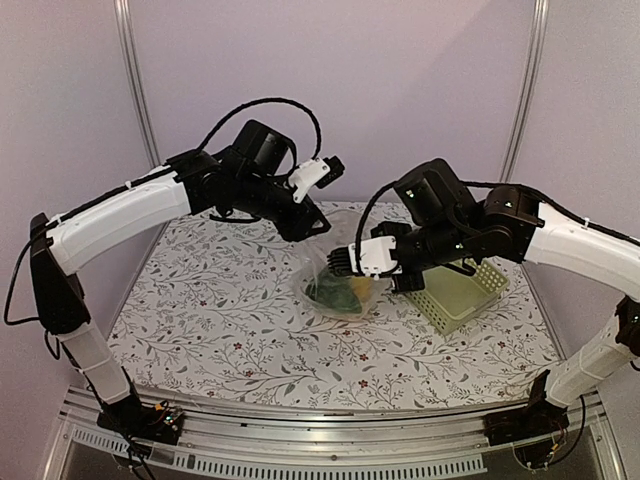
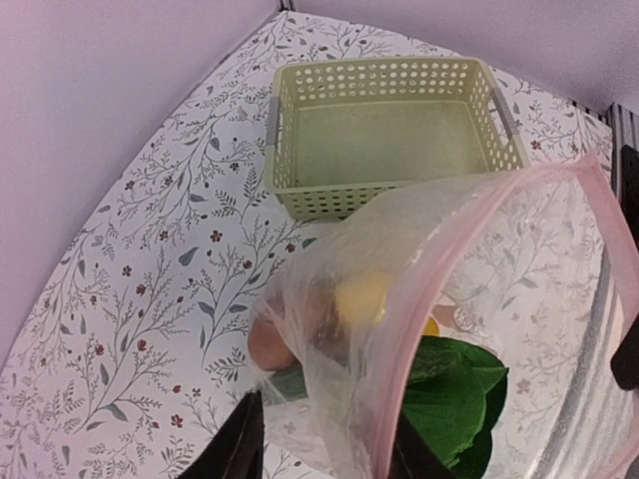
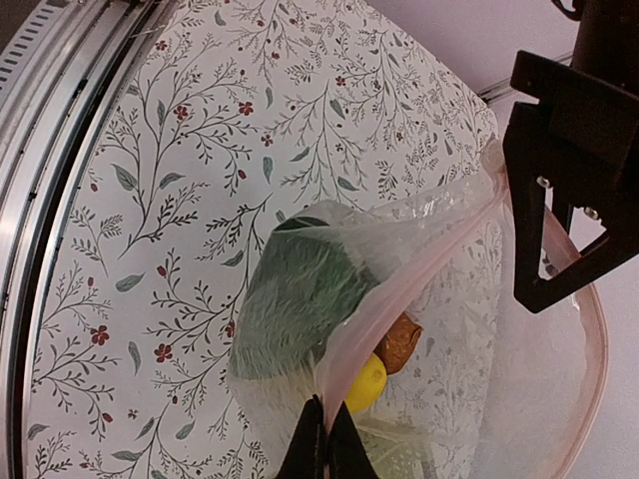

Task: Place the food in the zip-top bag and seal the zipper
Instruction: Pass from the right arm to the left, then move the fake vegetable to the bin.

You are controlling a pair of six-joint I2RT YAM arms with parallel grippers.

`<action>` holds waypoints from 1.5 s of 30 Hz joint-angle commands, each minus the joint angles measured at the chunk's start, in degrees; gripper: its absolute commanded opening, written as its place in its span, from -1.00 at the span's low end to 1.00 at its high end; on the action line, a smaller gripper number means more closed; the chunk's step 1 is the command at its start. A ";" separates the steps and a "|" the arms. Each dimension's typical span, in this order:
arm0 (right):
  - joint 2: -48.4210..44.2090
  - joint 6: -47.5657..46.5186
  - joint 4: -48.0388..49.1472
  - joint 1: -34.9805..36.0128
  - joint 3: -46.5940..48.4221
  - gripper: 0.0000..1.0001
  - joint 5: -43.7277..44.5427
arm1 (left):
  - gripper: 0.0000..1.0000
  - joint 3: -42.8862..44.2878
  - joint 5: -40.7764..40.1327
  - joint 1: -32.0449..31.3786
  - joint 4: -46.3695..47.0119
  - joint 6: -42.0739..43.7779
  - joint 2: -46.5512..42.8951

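While you have the bag (image 1: 312,280) hung between both arms mid-tabletop (image 1: 200,320), just left of the basket (image 2: 300,195), watch the seal. The food is in the bag and the mouth gapes.

Right end effector (image 3: 326,444): fingers together, pinching the zipper (image 3: 419,289). Left end effector (image 2: 324,454): part open and closing at the bag's mouth, with the strip running down between its fingers.

Risks, as I judge them:
- The yellow fruit (image 3: 364,381) and brown round one (image 3: 399,344) sit low in the bag, well below the strip. Let them ride up and you could trap food in the track.
- The strip bows in a wide loop. If you pull the ends unevenly, the halves may twist and not mate.
- The film is thin and crinkly. A hard tug could slip it from the right grip, so the bag sags and food rolls out.

Counts:
- Bag: 1.
- Zipper: 1.
- Basket: 1, with no food showing in it.
- Arms: 2.
- Food seen through the film: 1 leafy green (image 2: 449,389), 1 brown round, yellow 1 for sure and maybe 2.
- Orange piece and cucumber: you cannot pick these out for certain.
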 commanded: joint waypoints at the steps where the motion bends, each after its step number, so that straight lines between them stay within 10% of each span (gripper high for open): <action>1: -1.56 1.30 0.24 -0.52 -0.57 -1.00 -2.00 | -0.43 2.55 1.53 -0.80 -0.75 0.70 1.88; 5: -2.50 2.67 -0.16 -2.09 0.63 -0.77 -5.66 | -0.93 2.84 2.81 -1.21 0.70 -0.03 2.39; 11: -6.68 6.84 -4.27 -14.73 5.47 -0.23 -24.92 | -1.00 1.78 1.89 -1.22 1.74 -2.23 2.04; 24: -3.38 30.19 6.70 -38.16 -3.27 -0.30 -31.05 | -1.00 -6.59 3.23 -1.19 7.37 -3.51 -2.38; 45: 36.26 42.06 7.04 -42.31 12.20 -0.37 -18.53 | -1.00 -16.81 -2.45 -2.54 15.94 -7.81 -7.98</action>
